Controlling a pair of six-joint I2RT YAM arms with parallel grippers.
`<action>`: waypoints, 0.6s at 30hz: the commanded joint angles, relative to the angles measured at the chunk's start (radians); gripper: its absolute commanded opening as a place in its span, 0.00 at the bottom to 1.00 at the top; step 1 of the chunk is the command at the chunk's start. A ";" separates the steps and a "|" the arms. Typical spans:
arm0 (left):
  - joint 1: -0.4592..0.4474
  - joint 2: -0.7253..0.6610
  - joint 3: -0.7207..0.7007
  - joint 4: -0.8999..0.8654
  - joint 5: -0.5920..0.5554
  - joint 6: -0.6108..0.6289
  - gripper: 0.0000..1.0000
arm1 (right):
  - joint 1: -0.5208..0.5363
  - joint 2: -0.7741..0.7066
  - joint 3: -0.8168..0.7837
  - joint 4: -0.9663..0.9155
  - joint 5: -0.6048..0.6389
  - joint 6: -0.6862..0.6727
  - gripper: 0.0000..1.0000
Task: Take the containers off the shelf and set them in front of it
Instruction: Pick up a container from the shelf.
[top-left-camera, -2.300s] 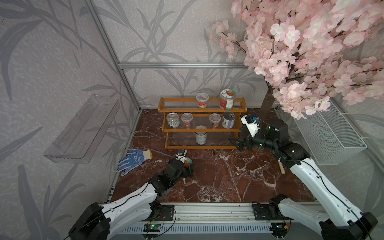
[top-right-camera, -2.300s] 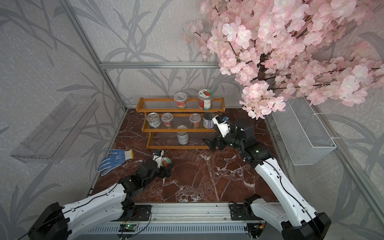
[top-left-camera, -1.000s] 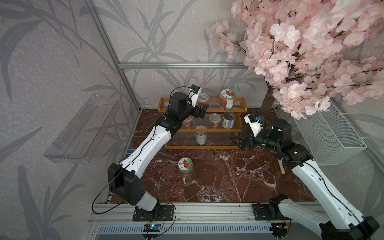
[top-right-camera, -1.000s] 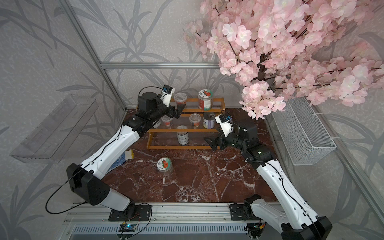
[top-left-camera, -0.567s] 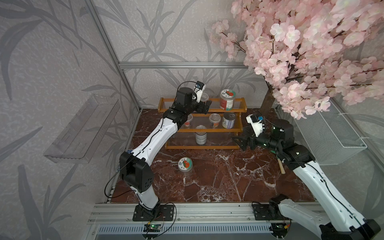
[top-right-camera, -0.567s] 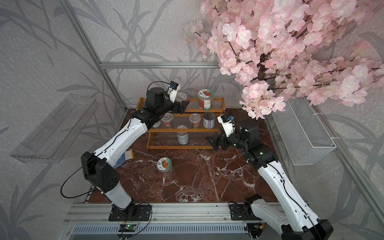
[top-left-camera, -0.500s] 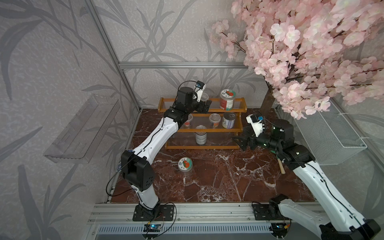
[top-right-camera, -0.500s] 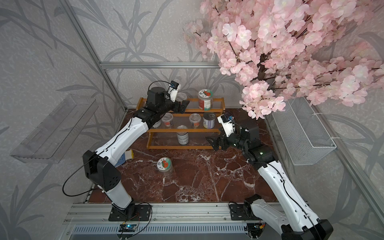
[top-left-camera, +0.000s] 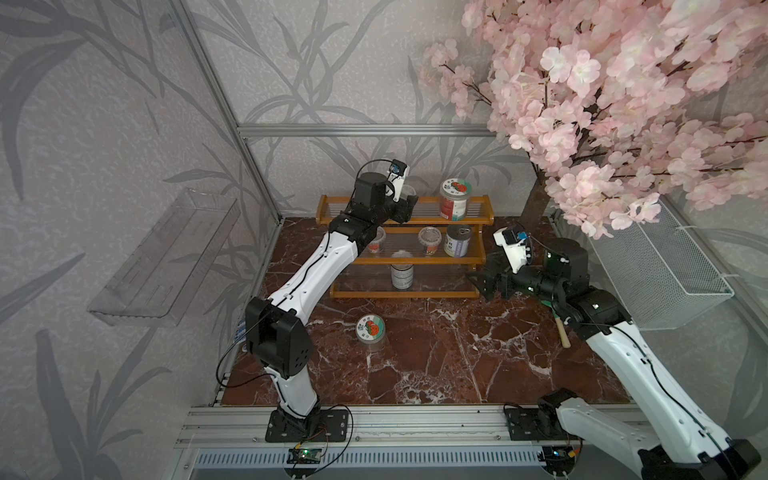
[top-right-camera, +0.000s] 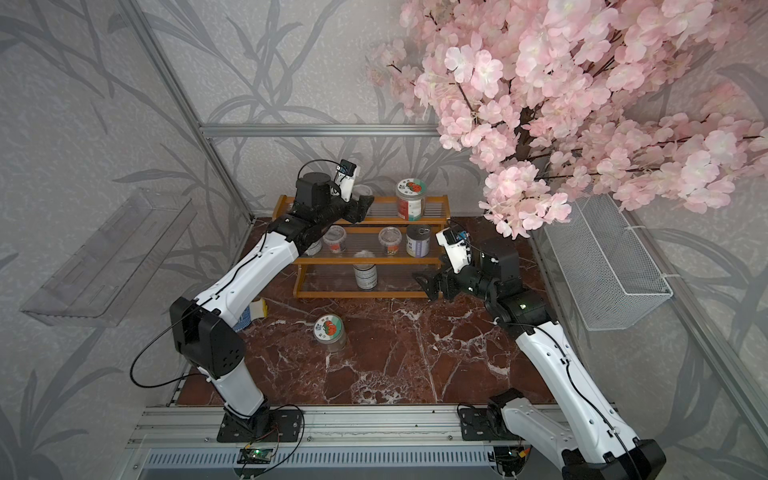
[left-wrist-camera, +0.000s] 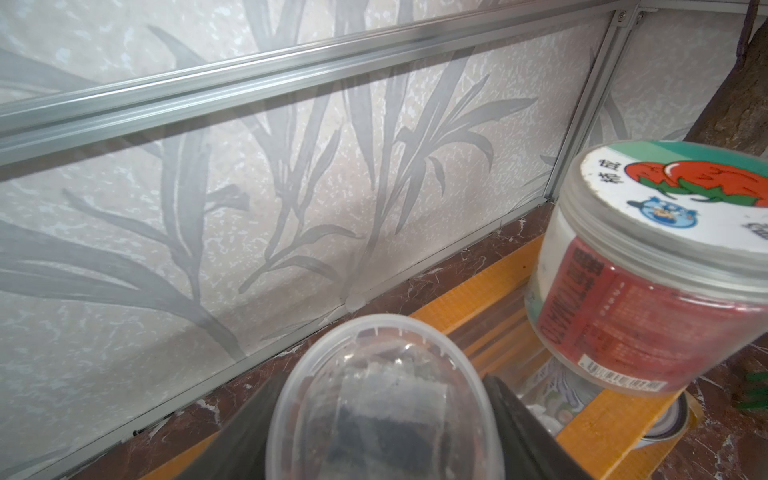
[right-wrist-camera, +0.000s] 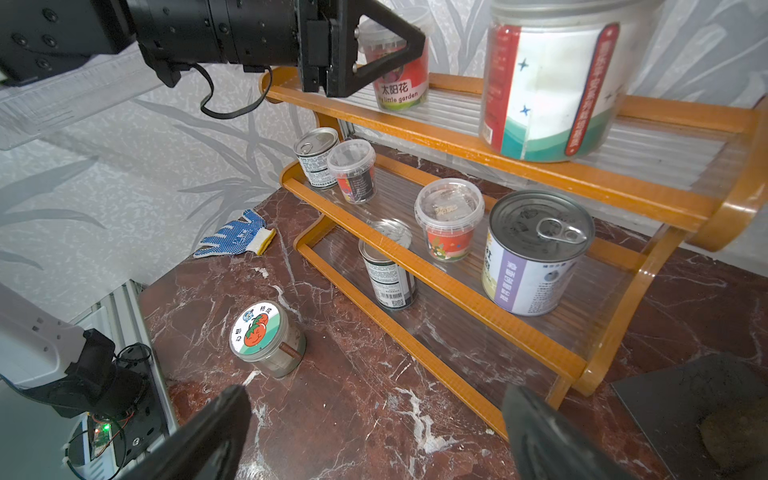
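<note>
The dark red marble table (top-left-camera: 436, 365) carries the three-tier shelf of orange-brown wood and clear ribbed panels (top-left-camera: 415, 294). The left claw (top-left-camera: 409, 204) reaches over the shelf's top tier. The right claw (top-left-camera: 482, 284) hangs wide and empty just off the shelf's right end, high above the table.

One clear jar with a white red-fruit lid (top-left-camera: 370, 328) already stands in front of the shelf, and the second jar (top-left-camera: 455, 201) is on the top tier. A silver labelled tin (top-left-camera: 457, 241) and a second tin (right-wrist-camera: 318, 160) sit on the middle tier, a third tin (top-left-camera: 402, 272) on the bottom tier. Two small clear red-labelled plastic cups (top-left-camera: 429, 240) share the middle tier.

The third cup (right-wrist-camera: 401, 87), on the top tier, is between the left claw's closing jaws, so I'd say the grasp is nearly made. Next it needs lifting clear of the rail without nudging the second jar, then setting down in front of the shelf.
</note>
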 joint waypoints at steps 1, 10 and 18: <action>0.007 0.000 0.033 0.032 0.004 -0.007 0.68 | -0.006 0.002 0.023 0.012 -0.002 -0.001 0.99; 0.007 -0.016 0.063 0.027 0.022 0.005 0.66 | -0.007 0.005 0.023 0.015 0.004 0.001 0.99; -0.015 -0.128 0.041 0.002 0.046 0.013 0.66 | -0.009 0.012 0.037 0.005 0.007 -0.010 0.99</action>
